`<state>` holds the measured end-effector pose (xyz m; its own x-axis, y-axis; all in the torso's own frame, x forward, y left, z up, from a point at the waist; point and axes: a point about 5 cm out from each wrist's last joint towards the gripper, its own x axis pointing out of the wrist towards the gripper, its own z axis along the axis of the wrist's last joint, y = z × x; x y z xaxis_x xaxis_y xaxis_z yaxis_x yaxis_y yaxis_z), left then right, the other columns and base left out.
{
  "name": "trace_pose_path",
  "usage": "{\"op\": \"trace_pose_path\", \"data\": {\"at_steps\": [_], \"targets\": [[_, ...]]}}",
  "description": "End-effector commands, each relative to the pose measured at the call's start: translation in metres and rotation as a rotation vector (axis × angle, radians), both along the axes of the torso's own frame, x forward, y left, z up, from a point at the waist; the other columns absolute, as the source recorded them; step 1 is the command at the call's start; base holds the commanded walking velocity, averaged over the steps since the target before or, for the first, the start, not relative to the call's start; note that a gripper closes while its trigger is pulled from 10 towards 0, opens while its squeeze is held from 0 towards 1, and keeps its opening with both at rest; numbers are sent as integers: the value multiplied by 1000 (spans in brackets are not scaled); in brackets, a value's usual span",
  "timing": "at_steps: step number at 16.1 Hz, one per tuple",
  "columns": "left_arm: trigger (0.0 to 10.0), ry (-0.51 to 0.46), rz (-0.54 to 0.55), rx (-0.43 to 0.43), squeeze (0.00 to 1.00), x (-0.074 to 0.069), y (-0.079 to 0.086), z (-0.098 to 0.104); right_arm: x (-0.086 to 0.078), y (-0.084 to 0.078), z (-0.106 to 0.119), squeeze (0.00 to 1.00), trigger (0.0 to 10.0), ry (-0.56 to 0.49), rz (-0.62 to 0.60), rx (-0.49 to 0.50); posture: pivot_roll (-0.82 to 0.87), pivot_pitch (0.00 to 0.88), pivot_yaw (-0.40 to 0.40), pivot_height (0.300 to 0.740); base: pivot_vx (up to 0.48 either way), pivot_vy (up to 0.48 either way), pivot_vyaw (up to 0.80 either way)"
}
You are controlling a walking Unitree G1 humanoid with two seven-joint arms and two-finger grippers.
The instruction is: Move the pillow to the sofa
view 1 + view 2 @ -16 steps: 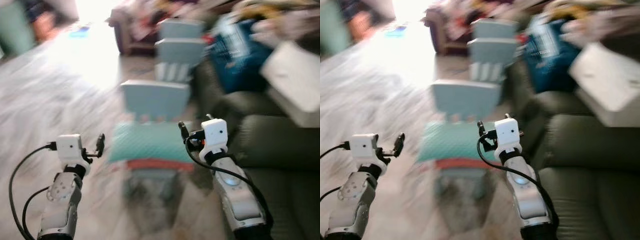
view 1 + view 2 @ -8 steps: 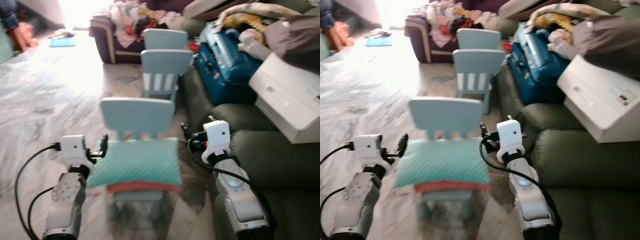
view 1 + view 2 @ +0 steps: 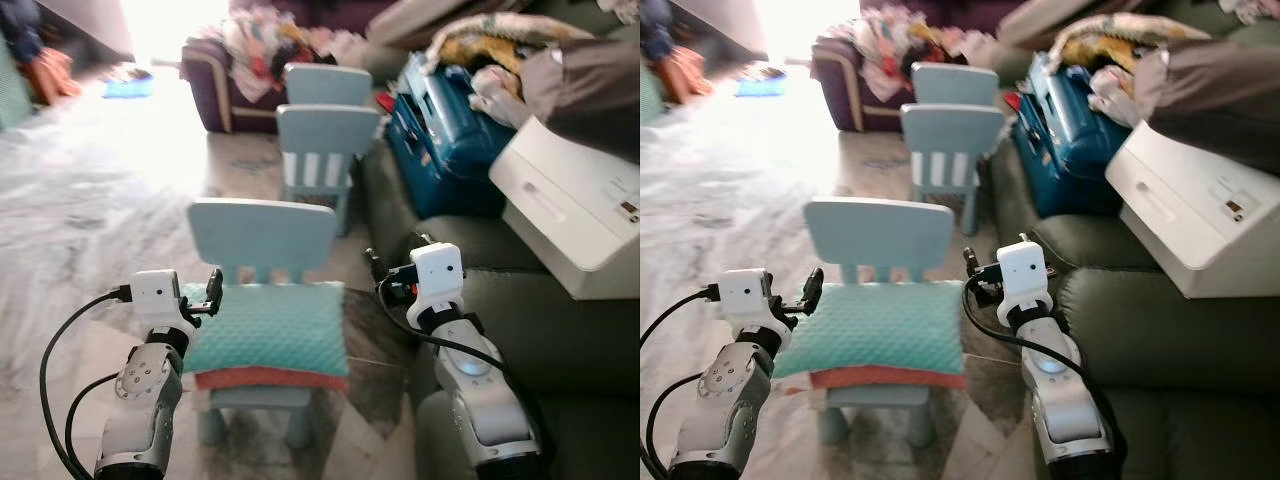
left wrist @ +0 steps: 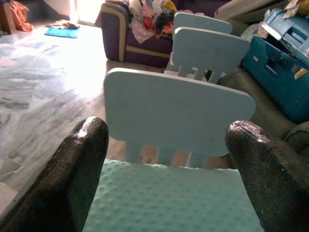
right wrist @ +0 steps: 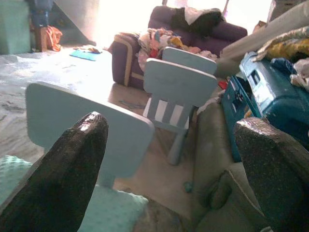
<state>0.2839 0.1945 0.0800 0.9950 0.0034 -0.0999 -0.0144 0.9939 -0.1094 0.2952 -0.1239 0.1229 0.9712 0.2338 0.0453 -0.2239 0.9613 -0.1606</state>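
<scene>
A teal dimpled pillow (image 3: 268,328) lies on the seat of a small light-blue chair (image 3: 262,232), on top of an orange cushion (image 3: 262,378). My left gripper (image 3: 212,290) is open at the pillow's back left corner; in its wrist view the pillow (image 4: 164,198) lies low between the fingers (image 4: 84,159). Just off the pillow's back right corner my right gripper (image 3: 375,270) is also open, close to the sofa's side. The dark green sofa (image 3: 565,320) runs along the right.
Two more light-blue chairs (image 3: 326,128) stand behind the first. On the sofa sit a white box (image 3: 575,205), a blue suitcase (image 3: 450,140) and heaped bedding (image 3: 500,50). A purple sofa with clothes (image 3: 235,65) is at the back. Marble floor (image 3: 90,200) spreads left.
The camera has steadied and moved nearer the chair, so the blur is gone. Both grippers remain raised and open, now flanking the pillow's back corners.
</scene>
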Motion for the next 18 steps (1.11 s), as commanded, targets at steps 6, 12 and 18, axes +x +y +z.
{"op": "trace_pose_path", "data": {"at_steps": [6, 12, 18], "targets": [[10000, 19, -12, 8, 0, 1, 1, 0, 2, 1, 4, 0, 10000, -15, 1, 8, -19, 40, -57, 740, 0, 480, 0], [10000, 19, -5, 18, 0, 1, 2, 0, 3, 2, 4, 0, 10000, -15, -2, 9, -18, 40, -55, 740, 0, 319, 0], [10000, 37, -49, 17, 0, 6, 1, 0, 3, 1, 3, 0, 10000, -10, -15, 9, -22, 40, -50, 740, 0, 0, 0]]}}
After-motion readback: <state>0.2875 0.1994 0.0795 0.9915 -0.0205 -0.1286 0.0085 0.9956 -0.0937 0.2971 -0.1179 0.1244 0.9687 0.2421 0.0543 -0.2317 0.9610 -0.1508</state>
